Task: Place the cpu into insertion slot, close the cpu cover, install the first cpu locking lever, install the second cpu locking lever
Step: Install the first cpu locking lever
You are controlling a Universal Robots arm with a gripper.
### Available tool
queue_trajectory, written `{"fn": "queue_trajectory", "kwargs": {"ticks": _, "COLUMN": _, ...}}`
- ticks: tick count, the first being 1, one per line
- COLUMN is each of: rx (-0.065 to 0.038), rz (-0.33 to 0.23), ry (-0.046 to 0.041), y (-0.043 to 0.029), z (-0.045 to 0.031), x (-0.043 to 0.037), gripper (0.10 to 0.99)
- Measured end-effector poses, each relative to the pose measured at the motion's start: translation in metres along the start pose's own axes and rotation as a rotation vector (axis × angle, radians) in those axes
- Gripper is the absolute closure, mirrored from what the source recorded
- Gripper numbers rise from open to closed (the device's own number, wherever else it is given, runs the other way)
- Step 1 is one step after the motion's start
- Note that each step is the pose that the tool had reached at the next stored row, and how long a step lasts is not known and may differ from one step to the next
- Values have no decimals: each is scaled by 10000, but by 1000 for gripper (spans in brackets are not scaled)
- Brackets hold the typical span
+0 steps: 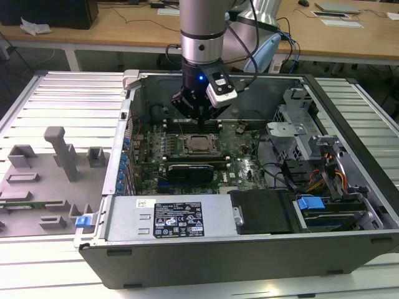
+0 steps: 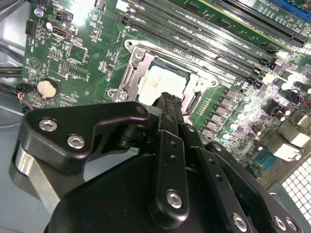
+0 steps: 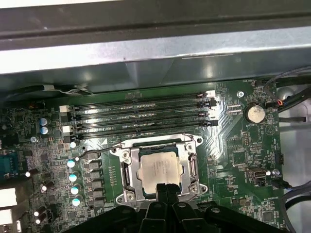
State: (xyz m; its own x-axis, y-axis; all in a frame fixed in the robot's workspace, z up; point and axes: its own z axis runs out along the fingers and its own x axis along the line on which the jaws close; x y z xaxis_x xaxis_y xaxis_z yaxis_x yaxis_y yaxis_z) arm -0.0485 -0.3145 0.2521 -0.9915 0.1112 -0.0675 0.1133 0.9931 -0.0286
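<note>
Closest to the lens in the second wrist view, the hand point(image 2: 167, 98) is a matte black linkage of flat bars studded with bright screw heads, its two narrow fingers pressed together with nothing between them, their tips hovering just over one edge of the chip. The ribbed aluminium bench point(image 1: 56, 93) carries the open computer case point(image 1: 249, 249), a dark box with bare sheet-metal walls, and, at the exterior view's left, a grey moulded fixture tray point(image 1: 43, 180) with blocky upright shapes. Inside the case lies the green motherboard point(image 3: 233, 150), dense with small components. Four long, narrow black memory slots point(image 3: 141, 114) run parallel just beside the socket. The cpu cover point(image 3: 127, 170), a thin silver frame plate with a square window, lies flat over the insertion slot point(image 3: 135, 174), whose dark frame shows as a thin band inside the window. The cpu point(image 3: 158, 167), a flat square with a pale, dull metal top, sits seated in that slot. A round, shiny coin cell point(image 3: 253, 113) sits well apart from it.
</note>
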Motion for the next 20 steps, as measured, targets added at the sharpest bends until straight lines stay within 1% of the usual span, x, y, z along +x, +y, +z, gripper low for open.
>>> {"fn": "queue_trajectory", "kwargs": {"ticks": 3, "rx": -2, "rz": 0, "ry": -1, "y": -6, "z": -3, "x": 58, "gripper": 980}}
{"fn": "queue_trajectory", "kwargs": {"ticks": 9, "rx": -2, "rz": -1, "ry": -2, "y": -16, "z": -9, "x": 142, "gripper": 980}}
{"fn": "queue_trajectory", "kwargs": {"ticks": 15, "rx": -5, "rz": 2, "ry": -21, "y": -39, "z": -21, "x": 344, "gripper": 980}}
{"fn": "queue_trajectory", "kwargs": {"ticks": 20, "rx": -6, "rz": 2, "ry": -32, "y": -55, "z": -30, "x": 483, "gripper": 980}}
